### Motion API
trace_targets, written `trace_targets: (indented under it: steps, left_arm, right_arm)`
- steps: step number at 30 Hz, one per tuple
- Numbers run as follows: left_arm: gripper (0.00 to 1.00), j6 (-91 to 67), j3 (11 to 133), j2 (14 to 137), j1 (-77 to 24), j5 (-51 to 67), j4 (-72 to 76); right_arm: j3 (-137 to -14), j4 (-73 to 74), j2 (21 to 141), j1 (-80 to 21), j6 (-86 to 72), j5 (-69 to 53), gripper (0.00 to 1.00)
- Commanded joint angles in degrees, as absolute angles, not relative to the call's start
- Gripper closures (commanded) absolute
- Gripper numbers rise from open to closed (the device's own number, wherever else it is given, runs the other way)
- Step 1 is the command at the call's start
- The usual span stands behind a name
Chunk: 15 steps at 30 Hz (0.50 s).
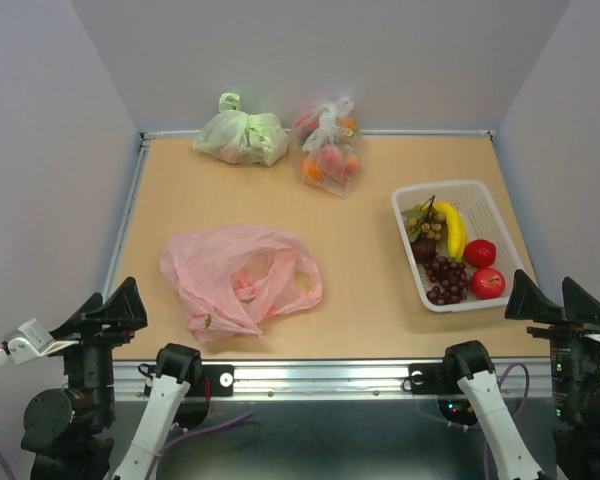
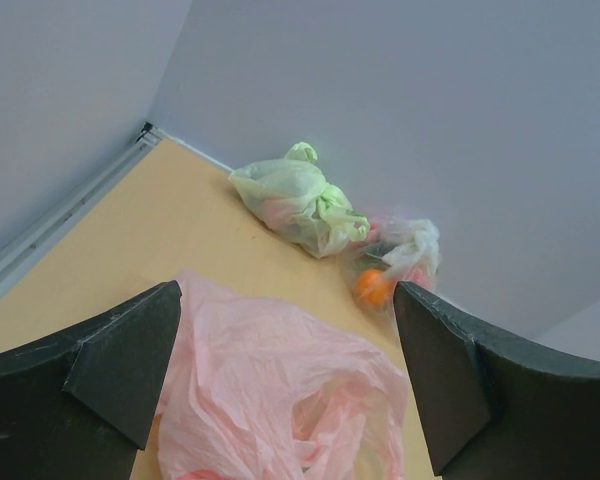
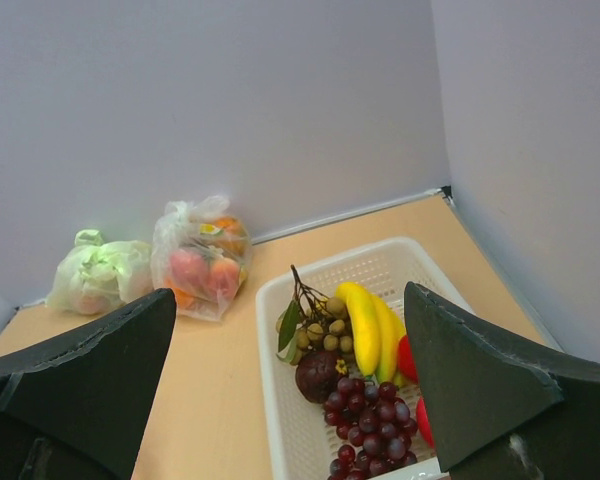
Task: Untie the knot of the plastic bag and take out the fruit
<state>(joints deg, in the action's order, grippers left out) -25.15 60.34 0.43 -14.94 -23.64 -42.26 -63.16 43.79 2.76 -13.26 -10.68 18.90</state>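
The pink plastic bag (image 1: 235, 275) lies slack and flattened at the front left of the table, its mouth open and a handle loop (image 1: 305, 285) spread out; no knot shows. It fills the lower left wrist view (image 2: 280, 390). The fruit lies in a white basket (image 1: 446, 185) at the right: a banana (image 1: 453, 230), longans (image 1: 427, 225), purple grapes (image 1: 447, 280) and two red fruits (image 1: 480, 252). The right wrist view shows the banana (image 3: 363, 325) and purple grapes (image 3: 375, 420). My left gripper (image 1: 108, 308) is open and empty, near the bag's front left. My right gripper (image 1: 555, 303) is open and empty, right of the basket.
A knotted pale green bag (image 1: 242, 135) and a knotted clear bag of orange-red fruit (image 1: 330, 150) sit at the back by the wall. Grey walls close in the table on three sides. A metal rail (image 1: 310, 375) runs along the near edge.
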Motion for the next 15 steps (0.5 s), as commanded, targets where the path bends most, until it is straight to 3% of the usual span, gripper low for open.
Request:
trace_targets:
  steps: [1,15]
  left_arm:
    - [0.01,-22.7,59.0,-4.3,-14.8,-23.9,-42.0]
    - [0.01,-22.2,58.6,-3.6,-14.8,-24.3,-43.1]
  right_arm:
    - [-62.1,43.7,2.0,-13.7,-8.3,19.0,0.00]
    - [-61.0,43.5,2.1,-13.8,-8.5,16.9,0.00]
